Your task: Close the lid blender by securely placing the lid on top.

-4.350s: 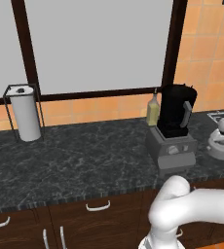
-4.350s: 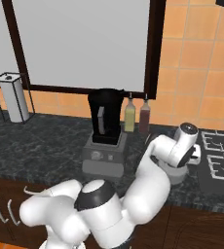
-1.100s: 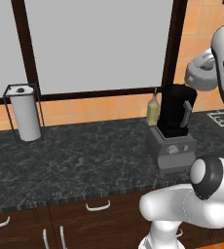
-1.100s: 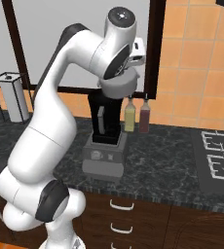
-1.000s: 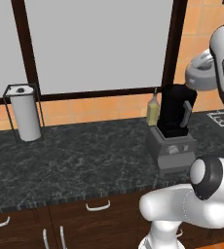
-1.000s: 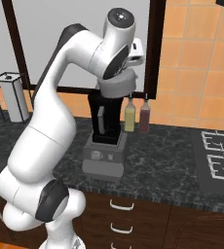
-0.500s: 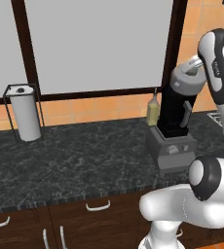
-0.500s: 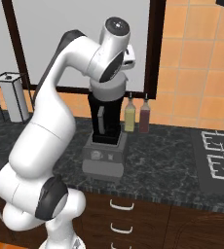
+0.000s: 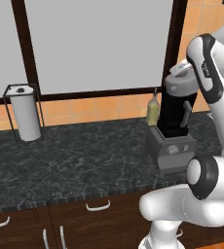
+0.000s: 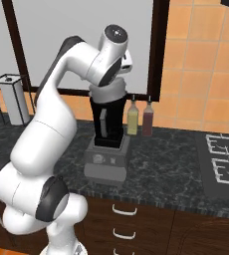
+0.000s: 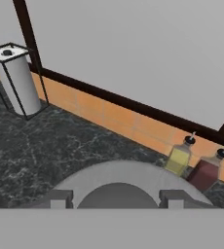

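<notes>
My gripper (image 11: 118, 198) has a finger on each side of the lid's (image 11: 128, 177) knob at the bottom of the hand view, apparently clamped on it. In the left base view the lid sits upper right atop the blender (image 9: 176, 124). I judge this the seating step; next I should press down squarely, then let go. Bottles (image 11: 178, 158) stand just behind.

Illumination is even and bright, with no glare. Rendered surfaces appear sharp, without blur or edge distortion. Shadows are faint throughout.
</notes>
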